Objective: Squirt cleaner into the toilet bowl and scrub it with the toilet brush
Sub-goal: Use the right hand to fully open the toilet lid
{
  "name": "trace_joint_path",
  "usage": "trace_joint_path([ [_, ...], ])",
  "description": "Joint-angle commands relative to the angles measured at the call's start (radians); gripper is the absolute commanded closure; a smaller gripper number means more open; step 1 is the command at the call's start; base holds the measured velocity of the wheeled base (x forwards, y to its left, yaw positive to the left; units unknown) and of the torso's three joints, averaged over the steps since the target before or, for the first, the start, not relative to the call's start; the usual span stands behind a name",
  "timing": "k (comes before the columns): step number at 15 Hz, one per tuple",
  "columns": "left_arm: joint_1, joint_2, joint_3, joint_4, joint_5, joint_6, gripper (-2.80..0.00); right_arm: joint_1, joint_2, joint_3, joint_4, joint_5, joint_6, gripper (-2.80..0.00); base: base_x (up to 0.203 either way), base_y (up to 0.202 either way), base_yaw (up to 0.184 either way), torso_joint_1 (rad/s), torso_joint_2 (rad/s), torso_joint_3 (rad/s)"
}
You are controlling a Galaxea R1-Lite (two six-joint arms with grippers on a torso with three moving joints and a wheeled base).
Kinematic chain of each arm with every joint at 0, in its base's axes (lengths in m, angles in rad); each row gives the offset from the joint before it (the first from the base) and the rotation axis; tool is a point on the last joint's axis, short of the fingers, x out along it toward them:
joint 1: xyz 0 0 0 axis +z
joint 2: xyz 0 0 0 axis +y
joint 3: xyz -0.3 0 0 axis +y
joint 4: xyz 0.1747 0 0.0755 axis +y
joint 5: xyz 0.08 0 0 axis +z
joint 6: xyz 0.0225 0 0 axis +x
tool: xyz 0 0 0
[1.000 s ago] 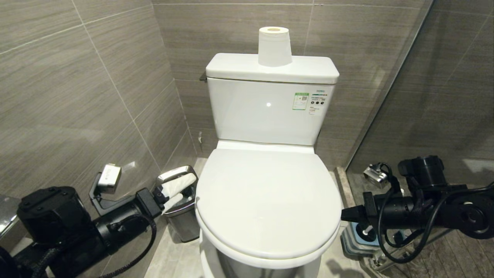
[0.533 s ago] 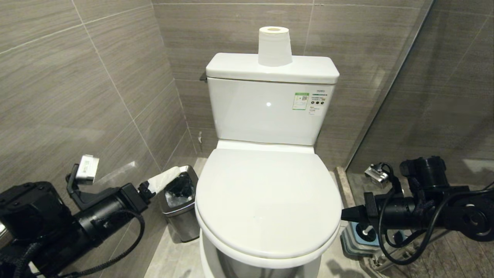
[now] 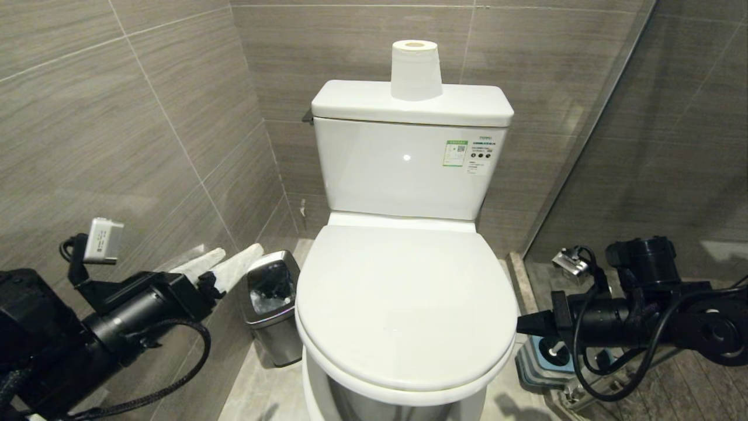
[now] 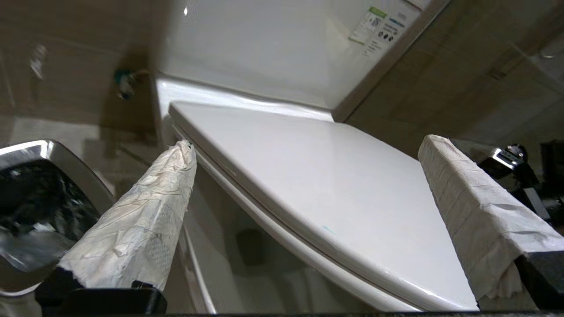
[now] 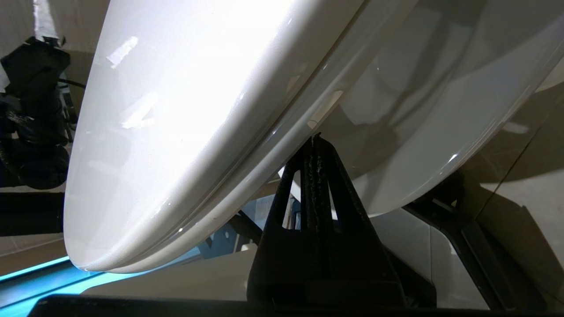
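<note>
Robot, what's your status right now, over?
Left gripper open, empty, beside bin. Right gripper shut, empty, at lid edge. Lid down, covers bowl. Brush not seen.

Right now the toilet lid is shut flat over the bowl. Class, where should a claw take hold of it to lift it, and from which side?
Grip the toilet lid at its overhanging front rim, coming from the front and below. The hinge sits back at the tank, and the lip juts past the seat, so one finger likely fits under it.

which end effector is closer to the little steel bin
Left. The left end effector, fingers spread, hangs just beside the steel bin; the right end effector sits across the toilet, at the lid's far edge.
</note>
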Motion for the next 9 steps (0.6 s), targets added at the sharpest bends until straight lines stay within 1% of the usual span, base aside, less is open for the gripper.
trace_joint_path([
  [1,0.034,-0.051,-0.014,-0.008,-0.001,0.031,-2.80,0.000,-0.002,-0.004,-0.004,0.005,0.003,0.00,0.000,0.000,0.000,0.000,0.00,0.000],
  [3,0.046,-0.083,-0.028,-0.008,-0.001,0.070,-2.80,0.000,0.000,-0.008,-0.004,0.005,0.002,0.00,0.000,0.000,0.000,0.000,0.00,0.000],
  [5,0.047,-0.128,-0.028,-0.008,-0.001,0.081,-2.80,0.000,0.000,-0.009,-0.004,0.004,0.002,0.00,0.000,0.000,0.000,0.000,0.00,0.000],
  [7,0.047,-0.165,-0.039,-0.008,-0.002,0.145,-2.80,-0.001,-0.002,-0.008,-0.004,0.002,0.002,0.00,0.000,0.000,0.000,0.000,0.00,0.000],
  [8,0.047,-0.177,-0.051,-0.008,-0.003,0.156,-0.59,-0.001,-0.003,-0.008,-0.004,0.002,0.002,0.00,0.000,0.000,0.000,0.000,0.00,0.000],
  [9,0.048,-0.184,-0.064,-0.008,-0.003,0.157,0.00,-0.001,-0.003,-0.009,-0.004,0.002,0.002,0.00,0.000,0.000,0.000,0.000,0.00,0.000],
])
